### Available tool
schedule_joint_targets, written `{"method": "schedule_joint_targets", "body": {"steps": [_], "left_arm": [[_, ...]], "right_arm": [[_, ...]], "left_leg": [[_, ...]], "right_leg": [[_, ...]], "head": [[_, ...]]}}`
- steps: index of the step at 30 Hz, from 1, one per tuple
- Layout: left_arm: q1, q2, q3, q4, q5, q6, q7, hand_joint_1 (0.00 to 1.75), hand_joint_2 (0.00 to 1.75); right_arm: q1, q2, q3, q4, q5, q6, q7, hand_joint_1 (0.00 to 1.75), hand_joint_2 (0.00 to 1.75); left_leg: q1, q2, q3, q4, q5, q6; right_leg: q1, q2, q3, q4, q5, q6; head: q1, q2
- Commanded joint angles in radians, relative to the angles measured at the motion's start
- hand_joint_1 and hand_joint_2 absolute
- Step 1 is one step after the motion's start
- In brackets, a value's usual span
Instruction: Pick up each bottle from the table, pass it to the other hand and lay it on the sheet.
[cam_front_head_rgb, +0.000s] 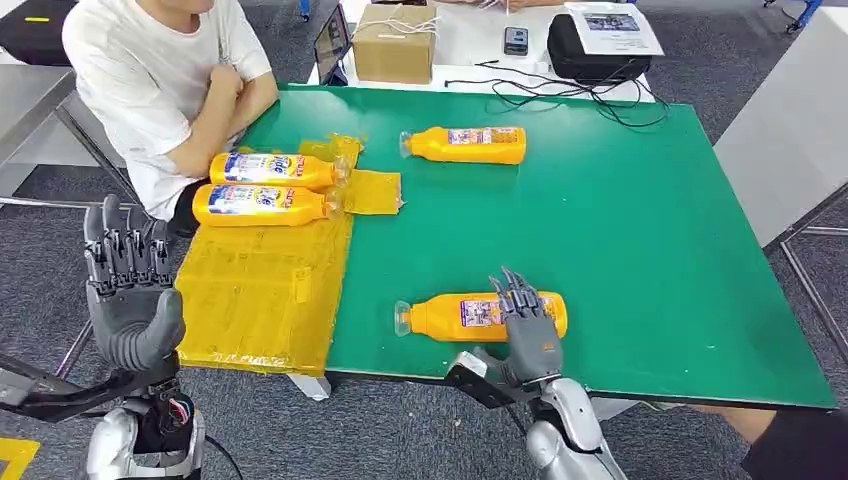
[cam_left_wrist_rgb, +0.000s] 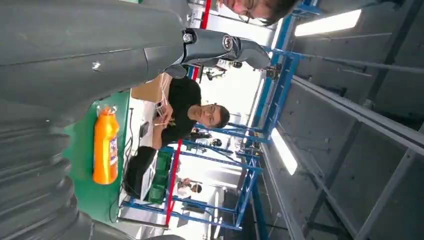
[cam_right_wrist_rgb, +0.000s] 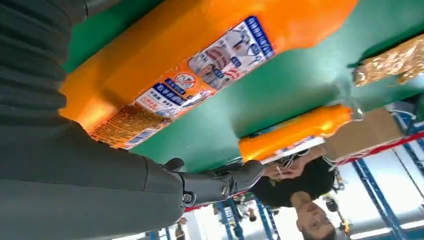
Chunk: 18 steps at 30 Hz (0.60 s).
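Observation:
Near the front edge of the green table (cam_front_head_rgb: 620, 230), an orange bottle (cam_front_head_rgb: 455, 316) lies on its side, cap to the left. My right hand (cam_front_head_rgb: 527, 330) reaches over its right half, fingers stretched across the label; close up, the thumb (cam_right_wrist_rgb: 220, 182) stands apart from the bottle (cam_right_wrist_rgb: 200, 45). A second bottle (cam_front_head_rgb: 468, 144) lies at the far middle, seen also from both wrists (cam_left_wrist_rgb: 105, 147) (cam_right_wrist_rgb: 295, 132). Two more bottles (cam_front_head_rgb: 275, 169) (cam_front_head_rgb: 262, 204) lie on the far end of the yellow sheet (cam_front_head_rgb: 260, 290). My left hand (cam_front_head_rgb: 128, 280) is raised left of the sheet, fingers up and apart, holding nothing.
A person in a white shirt (cam_front_head_rgb: 160, 70) sits at the table's far left corner, arms folded close to the sheet. Behind the table are a cardboard box (cam_front_head_rgb: 394, 42), a black bag (cam_front_head_rgb: 590, 50) and loose cables. A grey table (cam_front_head_rgb: 790, 120) stands to the right.

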<state>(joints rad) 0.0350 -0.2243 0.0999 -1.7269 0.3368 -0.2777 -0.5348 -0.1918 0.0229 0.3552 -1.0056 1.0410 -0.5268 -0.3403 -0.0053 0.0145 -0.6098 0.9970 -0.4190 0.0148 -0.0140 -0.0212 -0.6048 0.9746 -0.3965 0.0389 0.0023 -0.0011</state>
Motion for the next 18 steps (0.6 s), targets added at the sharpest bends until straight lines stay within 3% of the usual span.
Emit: {"method": "schedule_joint_targets", "body": {"steps": [1, 5, 9, 18], "left_arm": [[0.008, 0.025, -0.007, 0.037, -0.004, 0.005, 0.010, 0.00, 1.75], [0.038, 0.019, 0.012, 0.023, -0.016, 0.000, 0.015, 0.00, 1.75], [0.041, 0.016, 0.010, 0.043, -0.014, 0.000, 0.039, 0.00, 1.75], [0.074, 0.022, 0.014, 0.053, -0.039, 0.018, 0.055, 0.00, 1.75]], "right_arm": [[-0.060, -0.022, -0.032, 0.084, 0.046, 0.047, 0.096, 0.00, 1.75], [-0.076, -0.045, -0.049, 0.075, 0.117, 0.076, 0.190, 0.00, 1.75], [-0.097, -0.058, -0.062, 0.103, 0.167, 0.057, 0.220, 0.00, 1.75], [-0.144, -0.060, -0.051, 0.233, 0.183, 0.161, 0.264, 0.00, 1.75]], "left_leg": [[0.001, -0.001, 0.005, -0.001, -0.002, -0.001], [0.001, 0.000, 0.005, 0.000, -0.002, -0.001], [0.000, 0.000, 0.002, -0.001, -0.001, -0.001], [0.000, 0.000, 0.003, -0.001, -0.001, -0.001]], "right_leg": [[0.001, 0.002, 0.005, -0.001, -0.002, -0.001], [0.000, 0.003, 0.005, -0.001, -0.002, -0.001], [0.000, 0.001, 0.002, 0.000, -0.001, -0.001], [0.000, 0.002, 0.003, -0.001, -0.001, -0.001]], "head": [[0.000, 0.000], [0.000, 0.000], [0.000, 0.000], [0.000, 0.000]]}}
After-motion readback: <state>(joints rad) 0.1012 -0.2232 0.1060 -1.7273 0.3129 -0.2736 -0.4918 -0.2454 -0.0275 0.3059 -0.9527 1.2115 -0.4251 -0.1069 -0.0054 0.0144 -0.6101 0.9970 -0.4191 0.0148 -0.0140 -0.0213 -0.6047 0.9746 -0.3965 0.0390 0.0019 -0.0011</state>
